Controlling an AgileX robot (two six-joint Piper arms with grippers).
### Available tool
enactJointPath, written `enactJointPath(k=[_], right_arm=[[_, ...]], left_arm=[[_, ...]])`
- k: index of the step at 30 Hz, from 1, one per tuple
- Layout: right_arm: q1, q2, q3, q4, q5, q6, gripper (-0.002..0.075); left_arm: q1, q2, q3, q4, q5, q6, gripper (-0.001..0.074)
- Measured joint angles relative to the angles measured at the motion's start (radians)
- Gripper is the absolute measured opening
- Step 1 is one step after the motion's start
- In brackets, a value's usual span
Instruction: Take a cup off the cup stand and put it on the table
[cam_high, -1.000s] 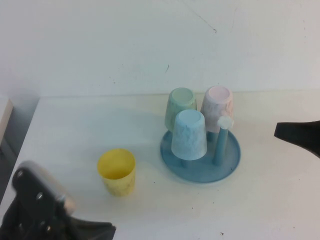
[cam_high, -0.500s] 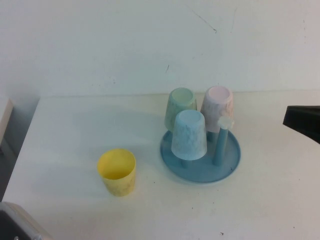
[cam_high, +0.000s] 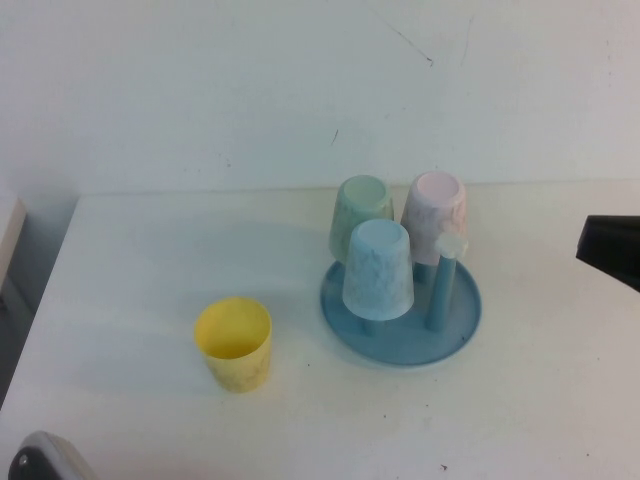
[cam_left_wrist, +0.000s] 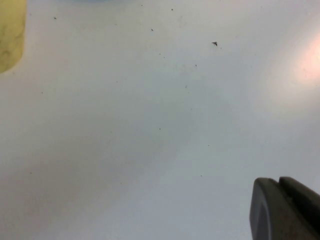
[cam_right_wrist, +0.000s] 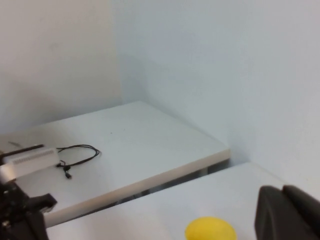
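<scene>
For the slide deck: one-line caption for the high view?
Yellow cup upright on table, left of cup stand.

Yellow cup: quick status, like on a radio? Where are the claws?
Left claw low at near-left table edge, right claw at far right, both clear. Small pale yellow plastic cup upright on white table, left of blue peg stand. Nothing blocking.

Yellow cup (cam_high: 233, 343) upright on table (cam_high: 140, 260).
</scene>
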Motion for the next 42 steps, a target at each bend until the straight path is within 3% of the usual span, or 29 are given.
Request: enactJointPath(k=[6, 11, 18, 28, 36, 38, 42], right_arm=[[0.049, -0.145, 0.000, -0.093, 0.011, -0.011, -0.0001], [0.051, -0.295, 0.002, -0.309, -0.020, 0.102, -0.0001], [0.051, -0.582, 0.048, -0.550, -0.397, 0.280, -0.0001], [0.051, -0.924, 0.279, -0.570, -0.847, 0.293, -0.0001], [0.051, -0.951, 0.437, -0.567, -1.032, 0.318, -0.0001], [0.051, -0.960, 0.473, -0.676, -1.045, 0.457, -0.0001], [0.051, -0.984, 0.546, -1.285, -1.037, 1.167, -0.0001]], left_arm=[[0.000, -0.002, 0.000, 0.000, 0.024, 0.002, -0.0001], [0.000, -0.002, 0.000, 0.000, 0.026, 0.002, -0.0001], [0.000, -0.002, 0.000, 0.000, 0.049, 0.002, -0.0001], [0.000, -0.002, 0.000, 0.000, 0.056, 0.002, -0.0001], [0.000, -0.002, 0.000, 0.000, 0.059, 0.002, -0.0001], [0.000, -0.002, 0.000, 0.000, 0.059, 0.002, -0.0001], [0.000, -0.002, 0.000, 0.000, 0.061, 0.002, -0.0001]])
